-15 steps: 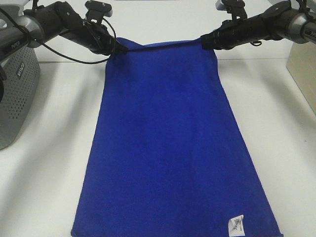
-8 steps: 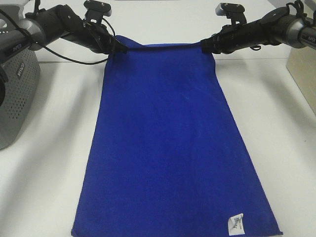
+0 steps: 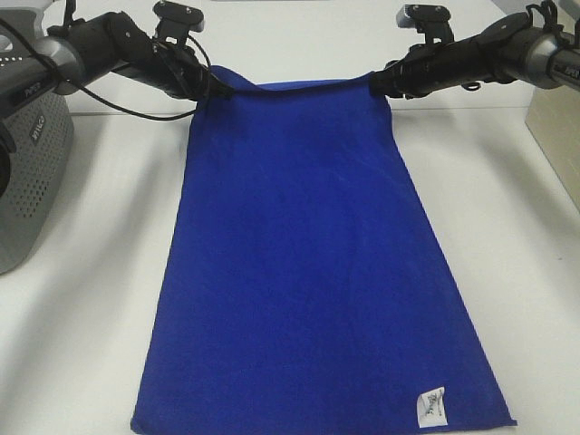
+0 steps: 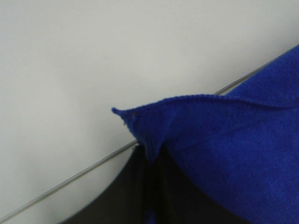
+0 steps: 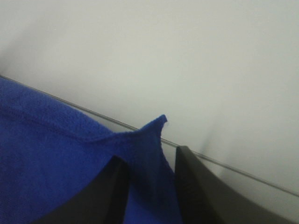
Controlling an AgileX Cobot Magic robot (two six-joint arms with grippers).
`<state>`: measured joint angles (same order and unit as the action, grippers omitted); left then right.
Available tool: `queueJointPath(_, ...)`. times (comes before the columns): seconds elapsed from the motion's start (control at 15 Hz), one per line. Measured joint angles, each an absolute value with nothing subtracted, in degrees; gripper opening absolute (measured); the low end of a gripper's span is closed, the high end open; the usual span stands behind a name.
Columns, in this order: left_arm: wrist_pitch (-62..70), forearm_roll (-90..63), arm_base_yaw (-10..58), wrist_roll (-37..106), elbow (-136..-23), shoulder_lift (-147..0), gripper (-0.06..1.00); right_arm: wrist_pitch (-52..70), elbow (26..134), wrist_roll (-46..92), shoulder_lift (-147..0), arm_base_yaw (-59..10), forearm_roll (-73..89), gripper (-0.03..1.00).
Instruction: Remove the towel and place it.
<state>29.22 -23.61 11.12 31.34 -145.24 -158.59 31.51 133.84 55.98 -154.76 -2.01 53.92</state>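
Observation:
The deep blue towel (image 3: pixel 308 263) lies spread lengthwise on the white table, with a small white label (image 3: pixel 432 405) at its near right corner. My left gripper (image 3: pixel 220 83) is shut on the towel's far left corner, which shows pinched in the left wrist view (image 4: pixel 145 126). My right gripper (image 3: pixel 379 80) is opening on the far right corner, which shows in the right wrist view (image 5: pixel 147 140). The far edge is stretched between both grippers and held a little above the table. The near edge reaches the picture's bottom edge.
A grey perforated basket (image 3: pixel 32 163) stands at the left edge of the table. A pale wooden box (image 3: pixel 557 136) stands at the right edge. White table surface (image 3: pixel 91 299) lies on both sides of the towel.
Both grippers have barely moved, but the right one has begun to open. The towel's far edge has barely shifted.

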Motion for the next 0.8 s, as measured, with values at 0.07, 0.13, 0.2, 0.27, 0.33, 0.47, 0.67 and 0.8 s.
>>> queueJointPath(0.07,29.22,-23.09,11.12,31.34,-145.24,-158.59,0.13,31.51,133.84,55.98,-154.76,-2.01,53.92,0.43)
queueJointPath(0.13,28.76,-22.98,11.12,31.34,-145.24,-158.59,0.25,31.46,133.84,55.98,-154.76,-2.01,53.92,0.50)
queueJointPath(0.2,27.90,-22.92,11.12,31.34,-145.24,-158.59,0.40,31.40,133.84,55.98,-154.76,-2.01,53.92,0.57)
queueJointPath(0.27,26.70,-22.92,11.12,31.28,-145.24,-158.59,0.61,30.60,133.84,55.98,-154.76,-2.01,53.23,0.64)
queueJointPath(0.33,26.70,-22.92,11.12,31.23,-145.24,-158.59,0.65,30.54,133.84,55.98,-154.76,-1.95,52.54,0.64)
queueJointPath(0.47,26.70,-22.92,11.12,31.17,-145.24,-158.59,0.66,31.74,133.84,55.98,-154.76,-1.95,49.96,0.65)
queueJointPath(0.67,28.53,-20.40,11.12,31.17,-145.24,-158.48,0.67,37.82,133.84,53.80,-154.58,-1.38,46.98,0.65)
queueJointPath(0.8,31.00,-16.62,11.12,31.17,-145.24,-156.88,0.67,43.09,133.84,50.42,-153.15,-1.20,43.60,0.65)
